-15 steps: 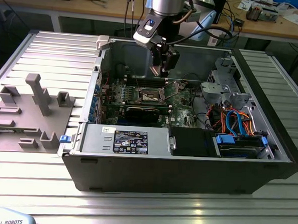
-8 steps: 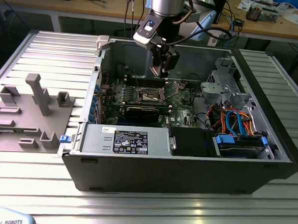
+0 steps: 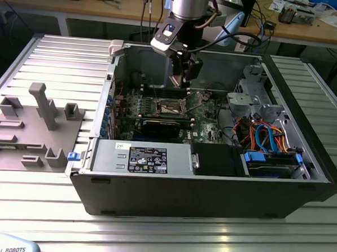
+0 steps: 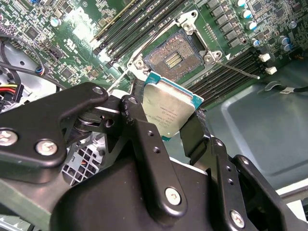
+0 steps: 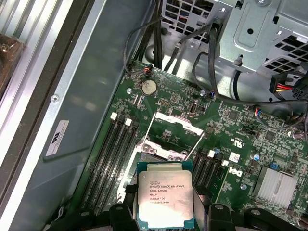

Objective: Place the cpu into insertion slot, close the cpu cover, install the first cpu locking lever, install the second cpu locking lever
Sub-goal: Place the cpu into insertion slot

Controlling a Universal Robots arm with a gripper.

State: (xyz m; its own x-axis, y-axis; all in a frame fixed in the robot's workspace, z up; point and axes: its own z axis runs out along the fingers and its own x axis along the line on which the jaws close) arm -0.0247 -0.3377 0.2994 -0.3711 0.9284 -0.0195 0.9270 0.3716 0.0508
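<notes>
Hovering above the open insertion slot [image 4: 174, 58], the gripper [image 4: 168, 115] clamps the cpu [image 4: 171, 103] by its edges, so seating it, closing the raised cpu cover [image 5: 177, 124] and both levers remain undone.

cpu [image 5: 165, 199]: several short lines of small dark print on the metal top.
power-supply sticker [image 3: 147, 160]: dense print, too small to read.
case-wall sticker [image 5: 61, 139]: illegible.
</notes>
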